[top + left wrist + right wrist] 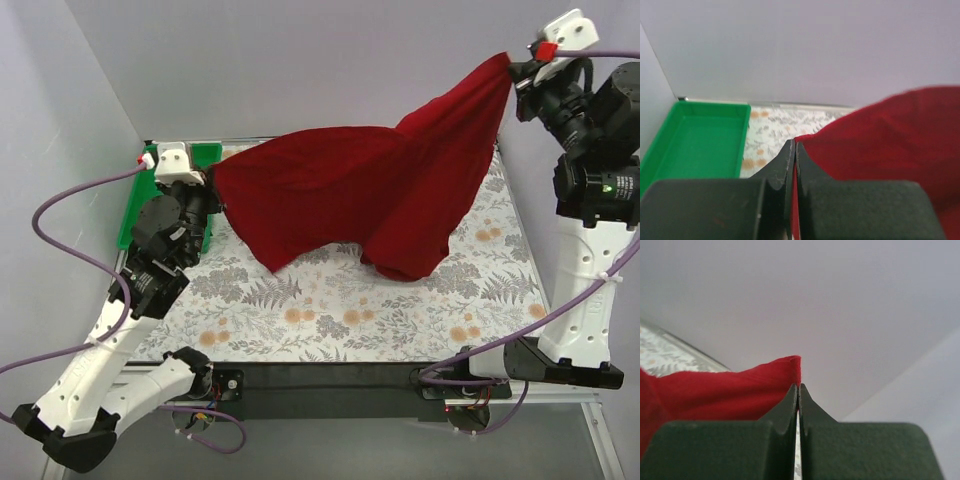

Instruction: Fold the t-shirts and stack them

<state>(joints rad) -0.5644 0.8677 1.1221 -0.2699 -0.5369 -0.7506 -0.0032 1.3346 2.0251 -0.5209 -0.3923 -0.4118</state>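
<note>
While both arms are holding it aloft, the dark red t-shirt (360, 200) is hanging spread above the table (330, 310), its lower folds sagging toward the table's middle. Left gripper (212, 190) is pinching one cloth edge over the table's far-left corner, jaws clenched on the fabric, just beside the green tray (205, 157). Right gripper (515, 72) is gripping the opposite edge, clamped tight, raised high beyond the table's far-right corner.
</note>
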